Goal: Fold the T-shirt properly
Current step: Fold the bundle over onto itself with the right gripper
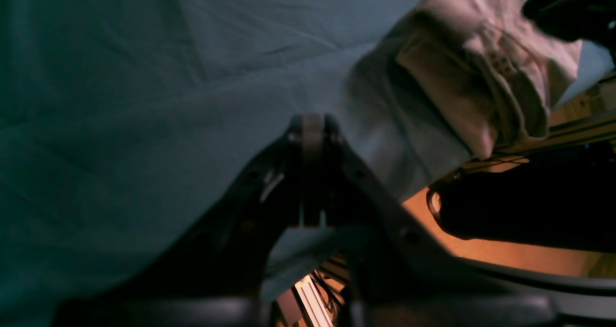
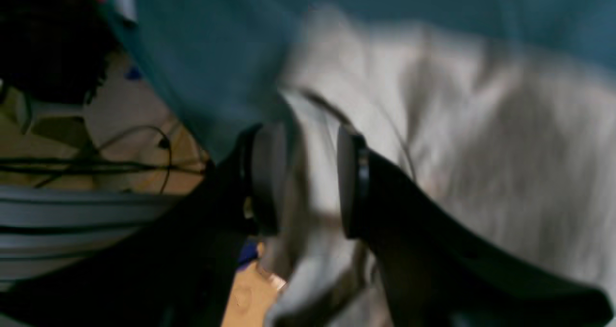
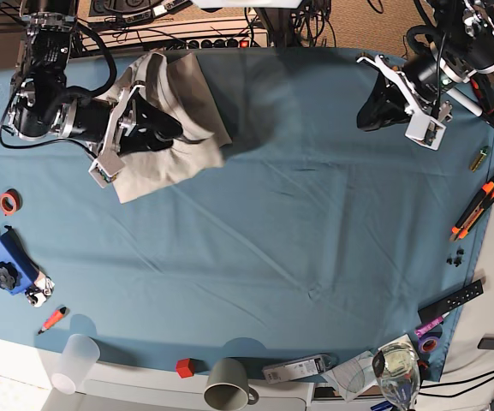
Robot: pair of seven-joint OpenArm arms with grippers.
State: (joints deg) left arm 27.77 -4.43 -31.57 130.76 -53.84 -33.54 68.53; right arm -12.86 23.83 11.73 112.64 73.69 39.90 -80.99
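We found the T-shirt [image 3: 178, 128] bunched into a rumpled, partly folded heap in the upper left of the base view, lying on the teal cloth [image 3: 298, 240] that covered the tabletop. The right claw [image 3: 171, 128] sat over that heap, its dark body seen against the beige fabric. In the right wrist view its two pads [image 2: 267, 178] stood apart with a fold of the T-shirt [image 2: 433, 163] showing in the gap; the picture was blurred, and we could not tell whether the pads pressed the fabric or were clear of it. The left claw [image 3: 368, 111] hung in the upper right of the base view, well apart from the garment, above bare cloth. In the left wrist view its jaws met at the tip with nothing between them [image 1: 312, 134], and the T-shirt [image 1: 481, 62] showed far off in the upper right corner of that frame. Along the lower edge of the base view stood a grey mug [image 3: 227, 394] and a clear plastic cup [image 3: 75, 361], and an orange marker [image 3: 478, 205] lay at the lower left.
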